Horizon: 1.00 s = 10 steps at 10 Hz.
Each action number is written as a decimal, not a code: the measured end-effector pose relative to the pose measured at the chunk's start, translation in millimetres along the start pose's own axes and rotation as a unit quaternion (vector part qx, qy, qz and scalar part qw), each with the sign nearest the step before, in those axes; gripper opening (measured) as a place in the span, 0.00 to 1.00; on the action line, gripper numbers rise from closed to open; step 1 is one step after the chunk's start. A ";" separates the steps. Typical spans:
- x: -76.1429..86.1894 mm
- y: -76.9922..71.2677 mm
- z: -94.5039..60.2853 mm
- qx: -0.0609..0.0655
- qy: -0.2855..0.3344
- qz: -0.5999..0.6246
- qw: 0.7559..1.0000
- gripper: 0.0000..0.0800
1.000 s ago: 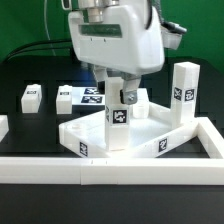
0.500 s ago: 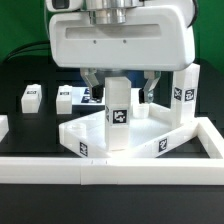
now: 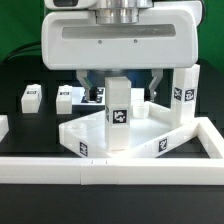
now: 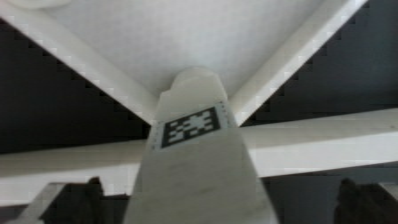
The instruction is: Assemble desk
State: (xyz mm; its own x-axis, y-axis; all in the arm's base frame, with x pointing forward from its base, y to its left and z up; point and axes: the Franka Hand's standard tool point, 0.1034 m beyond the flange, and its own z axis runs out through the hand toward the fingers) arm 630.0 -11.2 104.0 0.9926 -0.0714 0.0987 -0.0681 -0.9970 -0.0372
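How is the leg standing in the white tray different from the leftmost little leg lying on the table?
The middle leg stands upright on the tabletop; the leftmost leg lies low on the black table. The open pincer straddles the middle leg; the leftmost leg is far from it. Both are white with a black-and-white tag.

The tabletop [image 3: 140, 148] is shown in plain white, and black-and-white square tags [image 3: 82, 148] are printed on its front wall. The leg [image 3: 118, 98] upon it is coloured white and tagged alike. The rail [image 3: 110, 171] before the tabletop is white, the table [image 3: 30, 125] black, and the backdrop [image 3: 20, 30] behind it green.
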 end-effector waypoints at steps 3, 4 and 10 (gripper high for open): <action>-1.1 1.1 1.1 0.000 -0.001 -0.024 1.000 0.55; -1.1 1.2 1.2 0.000 -0.001 -0.023 1.000 0.35; -1.1 -2.9 1.3 0.003 -0.001 0.151 0.989 0.36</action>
State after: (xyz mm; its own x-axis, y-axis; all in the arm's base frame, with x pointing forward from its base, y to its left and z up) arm 629.2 -8.2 102.7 0.9276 -0.3649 0.0797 -0.3599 -0.9303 -0.0703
